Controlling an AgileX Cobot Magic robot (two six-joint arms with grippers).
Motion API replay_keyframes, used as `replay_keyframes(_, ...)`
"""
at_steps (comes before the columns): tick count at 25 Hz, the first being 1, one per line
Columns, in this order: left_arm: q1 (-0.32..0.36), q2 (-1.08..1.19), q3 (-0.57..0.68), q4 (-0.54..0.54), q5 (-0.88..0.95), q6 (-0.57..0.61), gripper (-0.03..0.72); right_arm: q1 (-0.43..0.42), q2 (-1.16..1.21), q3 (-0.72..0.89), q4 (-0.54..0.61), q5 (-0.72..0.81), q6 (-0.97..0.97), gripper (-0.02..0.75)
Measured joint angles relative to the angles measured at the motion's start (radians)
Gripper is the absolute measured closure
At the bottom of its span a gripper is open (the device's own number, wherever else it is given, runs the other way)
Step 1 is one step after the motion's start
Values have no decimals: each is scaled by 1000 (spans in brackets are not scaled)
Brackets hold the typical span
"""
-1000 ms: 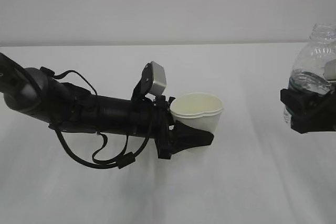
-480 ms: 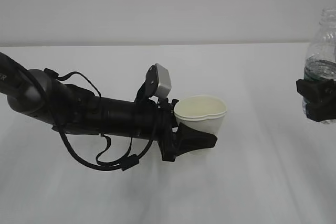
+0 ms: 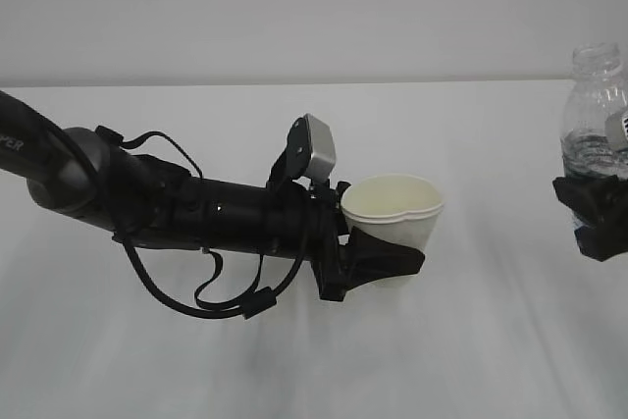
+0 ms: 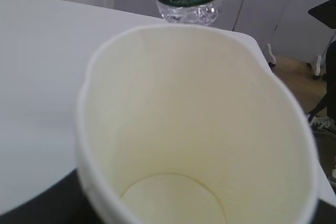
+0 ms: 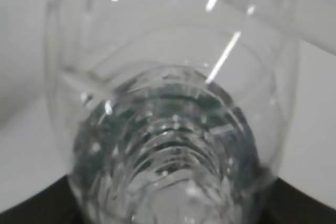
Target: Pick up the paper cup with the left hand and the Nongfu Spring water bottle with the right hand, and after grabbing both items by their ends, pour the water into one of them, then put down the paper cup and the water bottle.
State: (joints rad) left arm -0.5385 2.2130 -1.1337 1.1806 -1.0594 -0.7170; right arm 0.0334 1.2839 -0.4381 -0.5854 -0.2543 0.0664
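The white paper cup (image 3: pixel 394 211) stands upright in my left gripper (image 3: pixel 392 247), whose black fingers (image 3: pixel 385 258) are shut on its lower wall and dent its rim a little. In the left wrist view the paper cup (image 4: pixel 199 129) fills the picture, and its cream inside looks dry. At the right edge the clear, uncapped Nongfu Spring water bottle (image 3: pixel 595 110) is held upright by my right gripper (image 3: pixel 597 215), which is shut on its lower part; water shows inside. The bottle (image 5: pixel 168 129) fills the right wrist view, with a dark finger (image 5: pixel 31 208) at the bottom corner. A wide gap separates cup and bottle.
The white table (image 3: pixel 294 360) runs to a plain pale wall (image 3: pixel 294 7) at the back. My left arm with its cables (image 3: pixel 196 213) lies low across the left half. The bottle's base (image 4: pixel 186 10) shows beyond the cup's rim in the left wrist view.
My left arm has carried the cup a little to the right. The right gripper with the bottle has shifted right towards the edge of the view, rising briefly and then settling lower.
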Motion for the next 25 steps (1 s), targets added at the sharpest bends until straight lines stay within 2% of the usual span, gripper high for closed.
replay_keyframes(4,-19,0,-22,-1,12,-1,257,0,0,0,-75,36,-6,332)
replay_keyframes(12,-34,0,-33,-1,27,-3,257,0,0,0,-106,40,-35,332)
replay_keyframes(25,-108,0,-33,-2,27,-4,258,0,0,0,-168,40,-174,333)
